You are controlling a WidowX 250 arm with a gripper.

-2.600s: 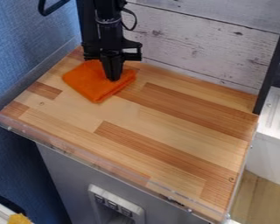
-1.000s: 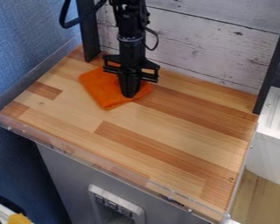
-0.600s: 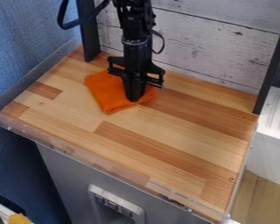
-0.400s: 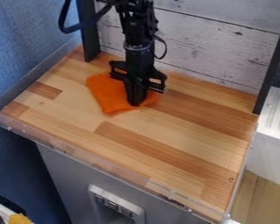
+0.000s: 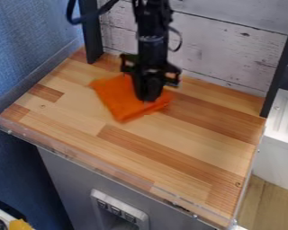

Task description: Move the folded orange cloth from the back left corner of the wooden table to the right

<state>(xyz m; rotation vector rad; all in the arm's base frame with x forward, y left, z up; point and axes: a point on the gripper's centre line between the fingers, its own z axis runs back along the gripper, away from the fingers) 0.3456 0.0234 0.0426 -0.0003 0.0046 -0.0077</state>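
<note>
Here we are, with the black two-finger gripper point(image 5: 149, 99) hanging over the right part of the soft orange cloth point(image 5: 119, 99); whether its jaws are spread or pinching fabric, we can't tell. Our cloth lies on the left rear of the striped wooden countertop point(image 5: 170, 139), near the whitewashed plank wall point(image 5: 222, 49).

The orange cloth point(image 5: 119, 99) was spread on the wooden countertop point(image 5: 188, 134), near the whitewashed plank wall point(image 5: 224, 54); its right part was overlapped by the black gripper point(image 5: 149, 98).
</note>
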